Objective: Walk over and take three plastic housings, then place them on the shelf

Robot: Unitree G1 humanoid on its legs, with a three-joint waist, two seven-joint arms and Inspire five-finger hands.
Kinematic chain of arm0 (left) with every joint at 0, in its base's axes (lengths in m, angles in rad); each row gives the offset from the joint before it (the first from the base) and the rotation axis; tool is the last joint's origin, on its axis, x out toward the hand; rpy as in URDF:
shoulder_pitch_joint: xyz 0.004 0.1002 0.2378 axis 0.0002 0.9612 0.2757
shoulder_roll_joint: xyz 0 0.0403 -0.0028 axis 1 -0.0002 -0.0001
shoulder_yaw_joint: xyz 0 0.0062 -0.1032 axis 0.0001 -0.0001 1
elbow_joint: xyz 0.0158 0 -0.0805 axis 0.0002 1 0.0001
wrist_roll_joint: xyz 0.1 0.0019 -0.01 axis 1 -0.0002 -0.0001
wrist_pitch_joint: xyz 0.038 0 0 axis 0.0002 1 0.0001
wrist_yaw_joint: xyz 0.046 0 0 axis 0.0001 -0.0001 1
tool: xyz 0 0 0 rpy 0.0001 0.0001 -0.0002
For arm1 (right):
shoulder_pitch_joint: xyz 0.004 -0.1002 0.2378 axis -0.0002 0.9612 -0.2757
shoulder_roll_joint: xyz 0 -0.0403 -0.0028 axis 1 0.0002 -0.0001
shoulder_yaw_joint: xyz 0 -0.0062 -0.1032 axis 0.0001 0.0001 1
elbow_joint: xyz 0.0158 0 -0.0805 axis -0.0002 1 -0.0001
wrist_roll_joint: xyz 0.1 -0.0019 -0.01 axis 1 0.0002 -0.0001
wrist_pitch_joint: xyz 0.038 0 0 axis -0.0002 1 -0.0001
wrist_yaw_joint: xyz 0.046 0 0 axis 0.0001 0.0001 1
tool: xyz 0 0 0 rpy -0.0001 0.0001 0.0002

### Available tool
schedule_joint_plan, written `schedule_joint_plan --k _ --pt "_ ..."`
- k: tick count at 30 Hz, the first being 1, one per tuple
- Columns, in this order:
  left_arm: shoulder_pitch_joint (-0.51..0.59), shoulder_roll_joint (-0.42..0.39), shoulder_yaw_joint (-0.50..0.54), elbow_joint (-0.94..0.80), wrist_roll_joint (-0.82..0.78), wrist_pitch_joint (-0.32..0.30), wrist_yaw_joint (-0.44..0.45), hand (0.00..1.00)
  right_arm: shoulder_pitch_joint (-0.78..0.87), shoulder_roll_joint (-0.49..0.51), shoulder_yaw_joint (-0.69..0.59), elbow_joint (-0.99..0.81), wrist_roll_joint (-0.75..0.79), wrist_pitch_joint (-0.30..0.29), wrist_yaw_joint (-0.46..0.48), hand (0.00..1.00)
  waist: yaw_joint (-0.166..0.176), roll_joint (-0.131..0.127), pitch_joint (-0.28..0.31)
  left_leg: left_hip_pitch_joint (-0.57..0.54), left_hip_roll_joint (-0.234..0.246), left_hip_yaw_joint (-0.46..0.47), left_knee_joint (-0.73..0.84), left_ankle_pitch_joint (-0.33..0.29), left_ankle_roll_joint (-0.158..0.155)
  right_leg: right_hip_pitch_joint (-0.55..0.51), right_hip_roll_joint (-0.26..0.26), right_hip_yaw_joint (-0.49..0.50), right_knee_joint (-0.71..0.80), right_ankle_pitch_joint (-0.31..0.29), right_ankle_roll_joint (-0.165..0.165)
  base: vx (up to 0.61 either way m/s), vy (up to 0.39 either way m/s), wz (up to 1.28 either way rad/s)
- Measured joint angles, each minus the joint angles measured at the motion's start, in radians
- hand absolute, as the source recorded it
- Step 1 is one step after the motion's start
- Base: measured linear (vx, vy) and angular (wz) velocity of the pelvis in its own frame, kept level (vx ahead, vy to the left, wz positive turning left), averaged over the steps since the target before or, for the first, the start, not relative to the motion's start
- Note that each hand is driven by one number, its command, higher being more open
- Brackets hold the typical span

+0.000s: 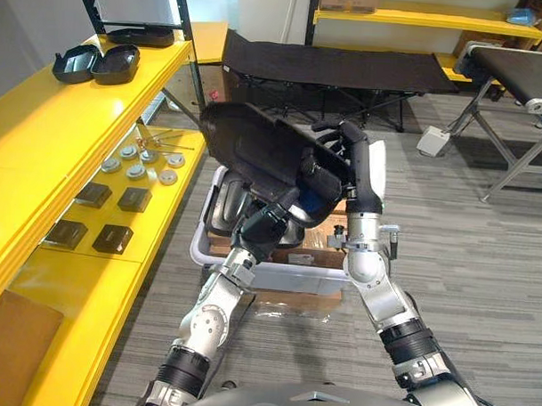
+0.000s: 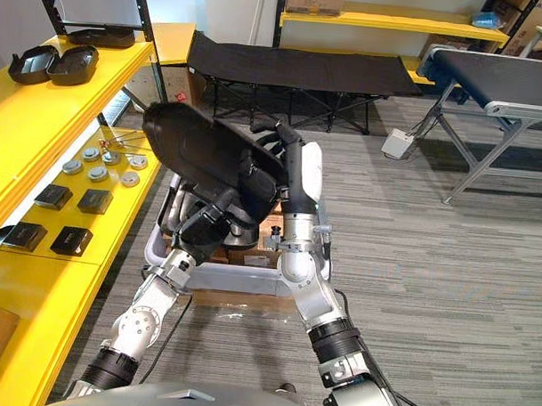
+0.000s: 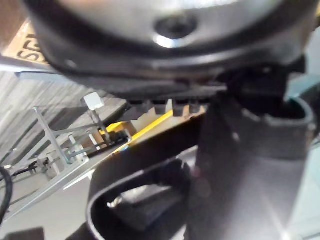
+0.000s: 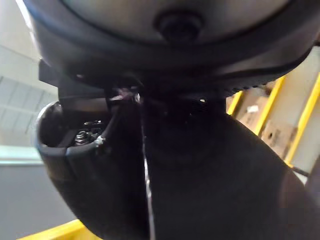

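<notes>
My right hand (image 1: 352, 170) curls over the edge of the housing (image 1: 255, 145), holding it clear above the bin (image 1: 277, 276), ready for the shelf (image 1: 42, 133). My left hand (image 1: 284, 212) props it underneath; I cannot tell its grip.

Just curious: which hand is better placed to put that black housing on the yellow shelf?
Probably the left hand: the yellow shelf stands on its side, though the right hand grips the housing too.

Free shelf top (image 1: 51, 133) beside housings (image 1: 96, 63)
</notes>
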Motion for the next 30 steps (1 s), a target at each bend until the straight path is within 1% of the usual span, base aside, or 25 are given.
schedule_joint_plan --k 4,8,9,11,13,15,19,20,22,23,26,28,30 --pt "0.000 0.000 0.000 -0.017 -0.015 -0.002 0.087 1.00 0.023 0.013 0.013 0.014 0.001 0.000 0.000 0.00 -0.002 -0.001 0.001 -0.001 0.000 0.002 0.000 -0.001 -0.001 -0.001 0.000 -0.002 0.000 0.000 0.000 0.00 0.000 -0.01" --pt "0.000 -0.002 0.007 -0.098 -0.066 -0.017 0.194 1.00 0.038 0.029 0.021 0.015 0.001 0.000 -0.001 0.00 -0.001 -0.001 0.001 -0.002 0.000 0.003 0.000 -0.002 -0.001 -0.003 0.001 -0.002 0.000 0.000 0.000 0.00 0.000 -0.01" --pt "0.000 -0.004 0.010 -0.121 -0.089 -0.038 0.222 0.00 0.048 0.033 0.024 0.016 0.001 0.000 -0.001 0.00 -0.002 -0.001 0.001 -0.002 0.000 0.003 0.000 -0.002 -0.002 -0.003 0.001 -0.002 0.000 0.000 0.000 0.00 0.000 0.00" --pt "0.000 -0.008 0.021 -0.141 -0.131 -0.073 0.257 0.00 0.058 0.035 0.037 0.027 0.003 0.000 -0.004 0.00 -0.003 -0.001 0.001 -0.002 -0.001 0.003 0.000 -0.002 -0.001 -0.004 0.000 -0.003 0.000 0.000 0.000 0.00 0.000 0.00" --pt "0.000 -0.012 0.034 -0.143 -0.144 -0.083 0.282 0.00 0.059 0.035 0.048 0.045 0.003 0.000 -0.004 0.00 -0.003 -0.001 0.001 -0.002 -0.001 0.003 0.000 -0.002 -0.001 -0.004 0.001 -0.003 0.000 0.000 0.000 0.00 0.000 0.00" --pt "0.000 -0.014 0.051 -0.142 -0.165 -0.087 0.302 0.00 0.062 0.040 0.060 0.052 0.003 0.000 -0.008 0.00 -0.002 -0.001 0.001 -0.003 -0.001 0.002 -0.001 -0.002 -0.001 -0.004 0.001 -0.004 0.000 0.000 0.000 0.00 0.000 0.00" --pt "0.000 -0.015 0.056 -0.141 -0.175 -0.090 0.307 0.00 0.068 0.050 0.064 0.052 0.003 -0.003 -0.018 0.00 -0.001 -0.002 0.002 -0.003 -0.002 -0.001 -0.001 -0.001 -0.001 -0.004 -0.001 -0.006 0.000 0.000 0.000 0.00 0.000 0.00" --pt "0.000 -0.014 0.057 -0.131 -0.174 -0.090 0.309 0.00 0.071 0.049 0.070 0.049 0.003 -0.026 -0.028 0.00 -0.001 -0.002 0.002 -0.004 -0.002 -0.005 0.000 -0.001 -0.001 -0.004 -0.002 -0.006 0.000 0.000 0.000 0.00 0.000 0.00" --pt "0.000 -0.014 0.062 -0.121 -0.168 -0.078 0.309 0.00 0.084 0.047 0.079 0.041 0.002 -0.051 -0.038 0.00 -0.002 -0.006 0.003 -0.004 -0.001 -0.007 0.000 -0.001 -0.001 -0.003 -0.001 -0.006 0.000 0.000 -0.001 0.00 0.000 0.02" --pt "0.000 -0.012 0.064 -0.116 -0.149 -0.068 0.309 0.00 0.098 0.044 0.083 0.032 -0.001 -0.074 -0.045 0.00 -0.001 -0.009 0.004 -0.005 -0.001 -0.008 0.000 -0.001 -0.001 -0.003 -0.001 -0.005 0.000 0.000 0.000 0.00 0.000 0.00" --pt "-0.002 -0.001 0.065 -0.110 -0.075 -0.042 0.300 0.00 0.118 0.036 0.098 0.030 -0.002 -0.099 -0.056 0.00 -0.001 -0.016 0.005 -0.009 -0.001 -0.009 0.005 -0.002 -0.001 -0.003 -0.002 -0.005 -0.001 0.000 -0.001 0.00 0.000 0.00" --pt "-0.010 0.008 0.063 -0.099 -0.020 -0.028 0.290 0.00 0.134 0.039 0.097 0.030 0.002 -0.100 -0.070 0.00 -0.001 -0.024 0.005 -0.019 0.000 -0.011 0.012 -0.003 -0.001 -0.006 -0.001 -0.005 -0.001 0.000 -0.001 0.00 0.000 0.04" --pt "-0.013 0.027 0.059 -0.090 -0.019 -0.018 0.274 0.00 0.138 0.036 0.097 0.030 0.003 -0.098 -0.072 0.00 -0.002 -0.031 0.008 -0.020 0.001 -0.010 0.017 -0.004 -0.002 -0.006 -0.001 -0.003 -0.001 0.000 -0.001 0.00 0.000 0.00"
